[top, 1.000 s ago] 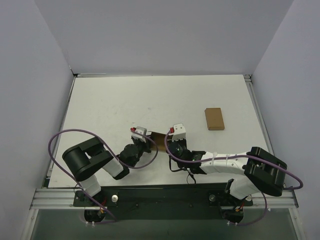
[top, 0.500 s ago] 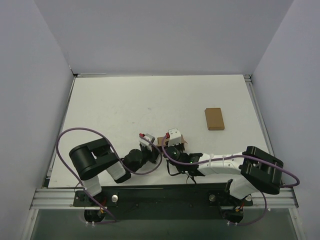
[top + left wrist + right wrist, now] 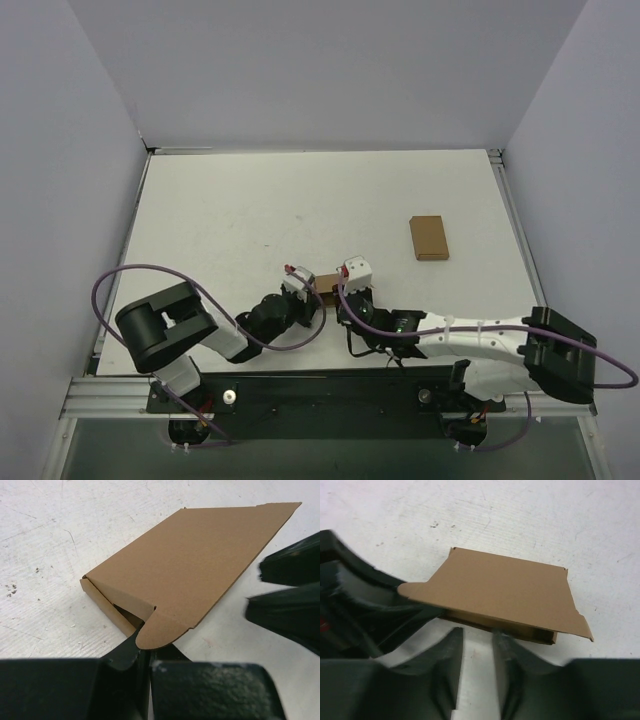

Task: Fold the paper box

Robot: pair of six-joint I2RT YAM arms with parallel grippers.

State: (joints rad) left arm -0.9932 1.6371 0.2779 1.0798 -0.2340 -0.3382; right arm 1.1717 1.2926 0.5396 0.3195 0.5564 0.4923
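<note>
Tabletop (image 3: 230, 220) white, scuffed. Left arm (image 3: 165, 325) folded low at near-left, purple cable (image 3: 130, 272) looped over it. Left tool (image 3: 303, 292) just left of centre, close to near edge. In left wrist view, left tool (image 3: 148, 649) all but closed, jaw tips beneath rounded tab (image 3: 156, 630) at corner of box (image 3: 200, 555).

Box (image 3: 327, 285) between the two tools, mid-tabletop, near front edge. Brown kraft, shallow, broad plain top panel. Short end flap folded in beside tab, dark gap under it. Low on tabletop; full contact underneath not clear. In right wrist view, box (image 3: 505, 585) just beyond fingertips, top panel overhanging a thin open end at right, small notches at far corners.

Right tool (image 3: 347, 292) just right of box. In right wrist view, right tool (image 3: 476, 637) partly open, narrow gap between jaws, nothing in it, tips just short of box's near edge, not touching. Same tool's dark fingers (image 3: 287, 615) at right edge of left wrist view, close beside box. Right arm (image 3: 470, 335) stretched low along near edge toward base at right.

Card (image 3: 428, 238), plain brown rectangle, flat, right of centre, farther back, well apart from box.
</note>
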